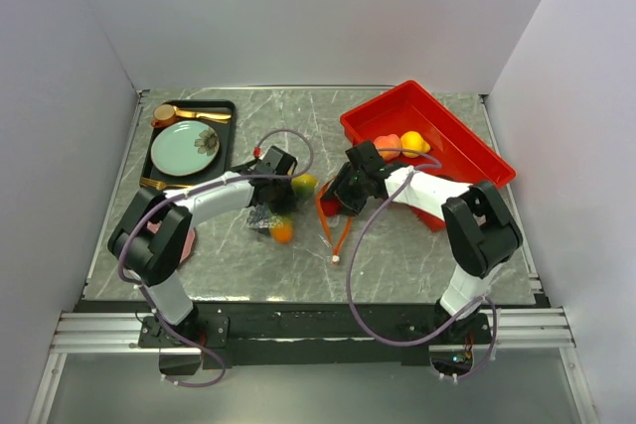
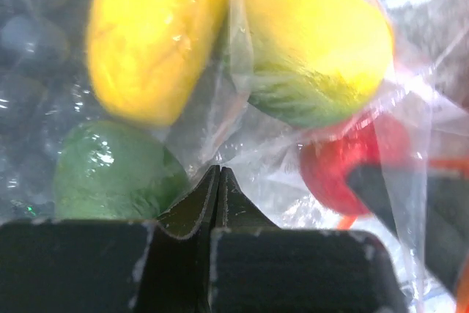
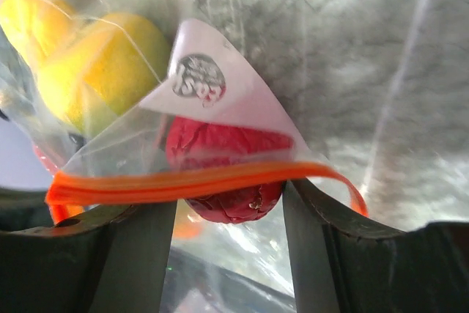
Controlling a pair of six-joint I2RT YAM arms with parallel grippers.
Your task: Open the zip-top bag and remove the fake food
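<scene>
The zip-top bag (image 1: pixel 298 211) lies mid-table, with its orange-red zip strip (image 1: pixel 325 217) ending in a white slider (image 1: pixel 336 259). Fake food shows through it: a yellow-green piece (image 1: pixel 304 184), an orange piece (image 1: pixel 282 232) and a dark purple one (image 1: pixel 262 215). My left gripper (image 1: pixel 273 196) is shut, pinching the bag film (image 2: pixel 242 144) among yellow (image 2: pixel 146 34), green (image 2: pixel 110 174) and red (image 2: pixel 344 166) pieces. My right gripper (image 1: pixel 348 196) reaches into the bag mouth. Its jaws stand partly closed on a red piece (image 3: pixel 227 152), and the zip strip (image 3: pixel 183 183) lies across its fingers.
A red tray (image 1: pixel 467 141) at the back right holds a peach-orange piece (image 1: pixel 390 143) and a yellow piece (image 1: pixel 415 141). A black tray (image 1: pixel 227 136) at the back left carries a mint-green plate (image 1: pixel 185 146) and gold cutlery (image 1: pixel 194 114). White walls enclose three sides.
</scene>
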